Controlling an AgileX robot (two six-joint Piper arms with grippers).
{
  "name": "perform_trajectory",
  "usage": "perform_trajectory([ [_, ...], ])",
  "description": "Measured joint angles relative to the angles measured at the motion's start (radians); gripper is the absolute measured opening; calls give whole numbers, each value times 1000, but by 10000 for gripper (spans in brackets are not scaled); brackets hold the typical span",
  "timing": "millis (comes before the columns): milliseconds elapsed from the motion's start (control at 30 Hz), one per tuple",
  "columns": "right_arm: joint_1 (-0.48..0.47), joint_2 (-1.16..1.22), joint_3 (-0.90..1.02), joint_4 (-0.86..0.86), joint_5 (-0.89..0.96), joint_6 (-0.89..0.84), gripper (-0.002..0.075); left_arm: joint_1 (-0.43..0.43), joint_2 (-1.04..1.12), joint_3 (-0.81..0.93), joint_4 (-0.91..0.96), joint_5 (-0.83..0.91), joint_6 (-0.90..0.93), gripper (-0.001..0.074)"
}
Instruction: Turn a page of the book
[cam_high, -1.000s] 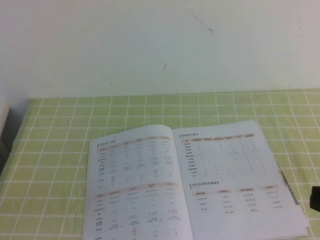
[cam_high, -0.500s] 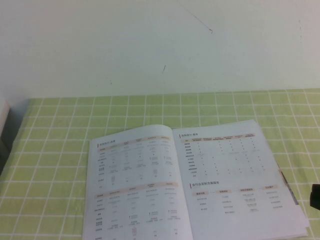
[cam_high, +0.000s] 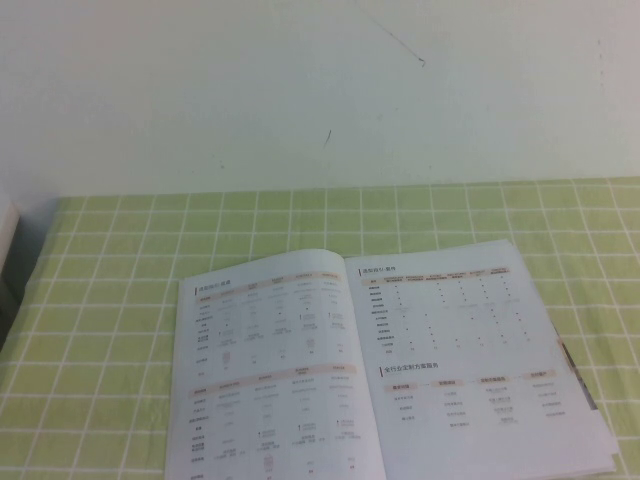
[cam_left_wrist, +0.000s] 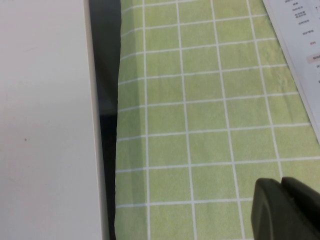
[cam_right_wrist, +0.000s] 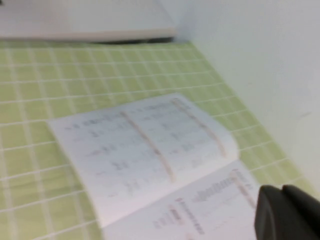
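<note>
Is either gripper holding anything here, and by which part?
Nothing held. The left gripper is above bare cloth; the right gripper to the right of the open book, not touching.

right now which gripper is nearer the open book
Right, as far as the views show. The right gripper hangs to the right of the open book. The left gripper is over bare green checked tablecloth, off the book's left edge.
</note>
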Motion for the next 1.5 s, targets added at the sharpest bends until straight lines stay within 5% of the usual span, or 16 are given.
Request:
perform_trajectory([
  [367,0,-138,105,-129,-425,39,-3,0,0,0,-1,0,0,-4],
  [467,-8,-162,222,-266,-551,219,-3,0,0,0,-1,0,0,-4],
  [600,-73,-259,359,-462,-538,564,-3,0,0,0,-2,0,0,-4],
  [1000,-468,-546,643,-793,-440,981,-3,0,0,0,-5,0,0,-4],
  [1500,-487,-579,664,-854,-342,1126,-3,0,0,0,-5,0,0,-4],
])
